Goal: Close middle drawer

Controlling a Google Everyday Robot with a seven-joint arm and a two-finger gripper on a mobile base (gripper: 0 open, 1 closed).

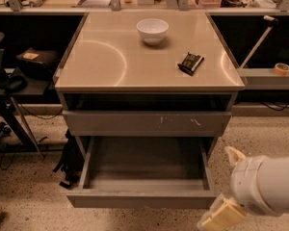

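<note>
**Status.** The middle drawer (pixel 143 174) is pulled far out of the cabinet (pixel 62 88), and its grey box interior is open to view. Its plain front panel lies to the left of my gripper (pixel 222 215), with the panel's right corner just beside it. The gripper sits low, off that corner, and I see no contact. The gripper is set wide.

**Procedure.**
1. Move the gripper left along the front panel, toward its middle. The drawer is wide and shallow, so I judge that a push at the corner would rack it on its runners and jam it.
2. Meet the flat face squarely, below its top edge. The panel has no handle, so this step needs a push, not a grasp.
3. Press straight ahead, away from me, in line with the runners. Keep the advance slow and even until the panel sits flush in the cabinet face.

**Cautions.**
- The scratched drawer front (pixel 147 122), up and to the left of the gripper, appears to stand slightly out. Keep the gripper beneath it through the whole stroke.
- The bowl (pixel 152 30) and the dark packet (pixel 190 62) sit on the cabinet top, well above and beyond the gripper. A hard closing stop could jolt them.
</note>
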